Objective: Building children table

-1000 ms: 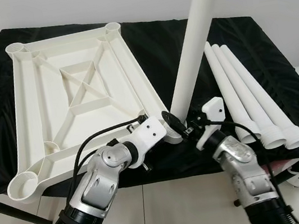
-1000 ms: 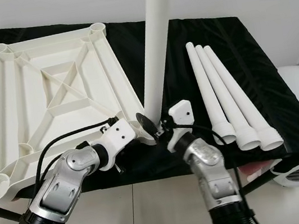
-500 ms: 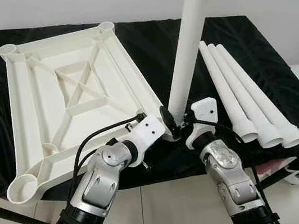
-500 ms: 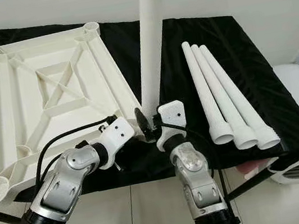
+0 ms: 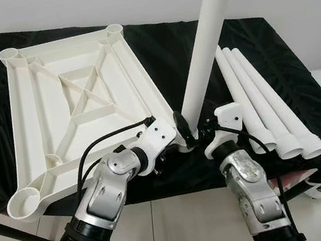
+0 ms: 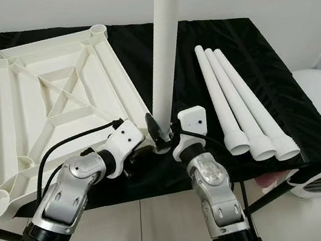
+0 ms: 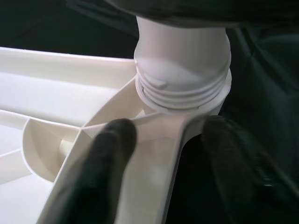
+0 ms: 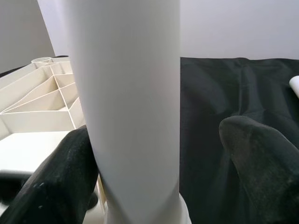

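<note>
Left wrist view: left gripper (image 7: 161, 154) fingers spread, straddling rim of upturned white tabletop (image 5: 74, 116) at near corner – threaded end of upright leg (image 5: 207, 46) sits in corner socket. Right gripper (image 8: 163, 163) open around leg (one finger touching, other apart). Three spare legs (image 5: 269, 109) lie beside on black cloth (image 5: 173, 45).

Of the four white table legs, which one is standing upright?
The leg at the tabletop's near right corner socket, between both grippers; the other three legs lie side by side on the black cloth.
</note>
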You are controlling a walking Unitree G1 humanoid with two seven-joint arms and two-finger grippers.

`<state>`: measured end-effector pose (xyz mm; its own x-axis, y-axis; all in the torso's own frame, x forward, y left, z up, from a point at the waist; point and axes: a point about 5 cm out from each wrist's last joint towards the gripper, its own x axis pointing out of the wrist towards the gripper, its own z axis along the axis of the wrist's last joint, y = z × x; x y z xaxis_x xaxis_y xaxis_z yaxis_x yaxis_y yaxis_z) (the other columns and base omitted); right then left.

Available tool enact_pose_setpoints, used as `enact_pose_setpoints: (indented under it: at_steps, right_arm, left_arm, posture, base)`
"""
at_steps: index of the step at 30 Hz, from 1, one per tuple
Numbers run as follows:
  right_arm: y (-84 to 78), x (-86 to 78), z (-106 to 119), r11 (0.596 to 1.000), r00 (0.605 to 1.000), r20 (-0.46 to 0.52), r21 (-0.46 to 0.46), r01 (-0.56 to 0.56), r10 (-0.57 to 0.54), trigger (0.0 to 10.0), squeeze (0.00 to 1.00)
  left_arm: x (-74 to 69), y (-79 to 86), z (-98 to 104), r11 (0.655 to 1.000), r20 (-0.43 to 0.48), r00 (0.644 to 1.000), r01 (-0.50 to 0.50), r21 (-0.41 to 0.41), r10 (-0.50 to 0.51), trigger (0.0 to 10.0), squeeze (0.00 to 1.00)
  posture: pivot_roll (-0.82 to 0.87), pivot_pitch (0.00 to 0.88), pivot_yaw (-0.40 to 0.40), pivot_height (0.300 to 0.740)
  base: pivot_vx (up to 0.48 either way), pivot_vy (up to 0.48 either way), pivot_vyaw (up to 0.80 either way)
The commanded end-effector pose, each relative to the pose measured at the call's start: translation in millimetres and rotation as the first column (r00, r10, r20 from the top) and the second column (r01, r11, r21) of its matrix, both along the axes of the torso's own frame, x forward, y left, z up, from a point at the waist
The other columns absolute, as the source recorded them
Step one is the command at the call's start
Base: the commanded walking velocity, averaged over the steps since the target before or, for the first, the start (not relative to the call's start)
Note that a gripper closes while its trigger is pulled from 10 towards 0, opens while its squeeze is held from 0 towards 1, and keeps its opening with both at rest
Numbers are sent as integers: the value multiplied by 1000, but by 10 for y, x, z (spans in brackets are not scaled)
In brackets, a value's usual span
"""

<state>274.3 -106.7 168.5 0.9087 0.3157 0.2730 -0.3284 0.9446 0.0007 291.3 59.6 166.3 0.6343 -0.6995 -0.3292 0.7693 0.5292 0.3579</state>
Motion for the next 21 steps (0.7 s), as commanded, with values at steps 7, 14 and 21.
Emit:
enact_pose_setpoints:
  at_steps: [7,14,21]
  right_arm:
    - [-254,-124,-25,1000,1000,2,15,-4,4,10000,0]
    - [-390,-202,4,986,997,9,150,-75,74,10000,0]
    - [-426,-204,83,961,983,33,205,-183,180,10000,0]
  left_arm:
    - [-64,5,91,996,27,996,88,5,-88,10000,1000]
    - [-124,108,216,981,7,981,193,-36,-192,10000,0]
    - [-136,201,293,973,6,974,226,-51,-226,10000,0]
  posture:
    - [-60,106,-57,740]
    - [-60,107,-49,740]
    - [-54,107,-48,740]
  base:
    - [0,0,0]
    - [0,0,0]
    - [0,0,0]
